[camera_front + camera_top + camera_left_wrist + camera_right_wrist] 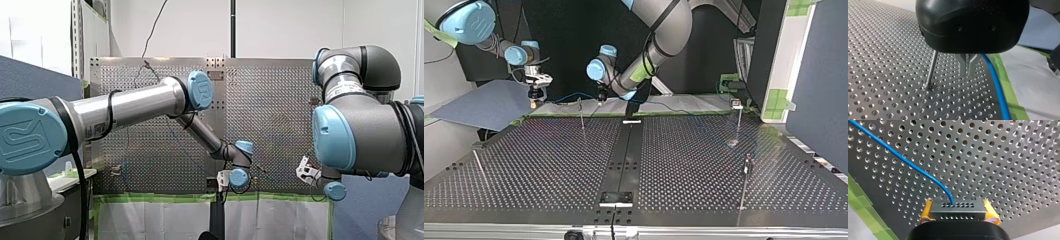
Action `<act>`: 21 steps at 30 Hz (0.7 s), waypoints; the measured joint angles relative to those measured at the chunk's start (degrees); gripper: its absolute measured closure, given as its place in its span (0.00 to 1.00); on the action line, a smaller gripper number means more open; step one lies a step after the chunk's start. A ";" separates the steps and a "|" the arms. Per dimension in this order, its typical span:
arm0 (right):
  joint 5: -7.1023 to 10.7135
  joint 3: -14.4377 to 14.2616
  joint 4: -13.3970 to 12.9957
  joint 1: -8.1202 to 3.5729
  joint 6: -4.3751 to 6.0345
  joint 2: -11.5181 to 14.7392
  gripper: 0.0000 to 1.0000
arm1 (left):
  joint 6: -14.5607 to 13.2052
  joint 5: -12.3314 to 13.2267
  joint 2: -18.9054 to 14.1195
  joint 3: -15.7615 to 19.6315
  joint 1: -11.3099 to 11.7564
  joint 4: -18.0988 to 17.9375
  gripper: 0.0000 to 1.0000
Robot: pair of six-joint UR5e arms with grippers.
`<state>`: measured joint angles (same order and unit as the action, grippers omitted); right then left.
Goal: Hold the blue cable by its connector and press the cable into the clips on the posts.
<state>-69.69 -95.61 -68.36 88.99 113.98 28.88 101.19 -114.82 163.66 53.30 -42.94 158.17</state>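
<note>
In the right wrist view the yellow pads (927,208) of my right gripper (958,206) are shut on a dark grey connector block (958,214). The blue cable (910,165) leaves its top and curves away over the perforated table. In the top view this gripper (535,96) hangs at the table's far edge. My left gripper (967,73) is shut, its metal fingers pressed together just above the table. The blue cable (996,85) runs close beside them, and a thin post (931,68) stands on the other side. I cannot tell whether the fingers pinch the cable.
More thin posts stand on the table in the top view: one near my left gripper (582,116), one with a clip (737,105) at the right, and another (747,167) nearer the camera. Green tape (1010,100) lines the table edge. A grey-blue board (484,105) lies at the left.
</note>
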 joint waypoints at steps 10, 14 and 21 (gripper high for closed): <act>1.38 -1.95 -0.68 -0.39 -0.29 1.81 1.00 | -0.72 0.00 -0.14 0.48 0.04 0.39 1.00; 1.45 -2.39 -0.91 -0.61 -0.05 2.94 1.00 | -0.67 0.00 -0.15 0.41 0.17 0.33 1.00; 1.32 -2.27 -1.04 -0.85 0.17 3.08 1.00 | -0.46 0.09 -0.12 -0.52 0.22 0.36 1.00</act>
<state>-68.37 -97.88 -69.40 88.14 114.16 31.96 100.73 -114.73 163.54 52.78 -42.72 158.53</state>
